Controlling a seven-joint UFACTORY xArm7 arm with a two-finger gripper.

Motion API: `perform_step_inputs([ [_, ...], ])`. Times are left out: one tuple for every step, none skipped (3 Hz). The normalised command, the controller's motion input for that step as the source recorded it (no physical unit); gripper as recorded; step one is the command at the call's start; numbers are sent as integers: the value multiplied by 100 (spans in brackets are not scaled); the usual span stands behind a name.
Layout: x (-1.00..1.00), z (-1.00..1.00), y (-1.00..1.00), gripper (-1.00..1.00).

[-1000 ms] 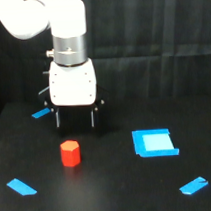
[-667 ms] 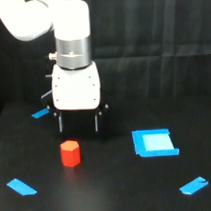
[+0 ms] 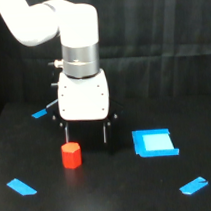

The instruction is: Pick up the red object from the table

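The gripper (image 3: 86, 133) hangs from a boxy white housing on the xArm6 arm (image 3: 64, 25), its two thin dark fingers (image 3: 105, 132) pointing straight down with the jaws spread wide apart and nothing between them. Whether the tips touch the black tabletop (image 3: 113, 193) I cannot tell. The red hexagonal block (image 3: 71, 155) stands upright on the tabletop, just below and in front of the finger on the exterior view's left, outside the gap and apparently touching it. I can make out no brand, label or writing on the arm or the housing. A blue square patch (image 3: 155, 142) lies to the exterior view's right of the jaws, and blue tape strips sit at the front left (image 3: 21, 186), front right (image 3: 193, 185) and back left (image 3: 39, 114).
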Motion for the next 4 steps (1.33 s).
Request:
perform_step_inputs([
  [27,0,-80,99],
  [25,-3,-94,100],
  [18,-13,-84,100],
  [5,-27,-45,100],
])
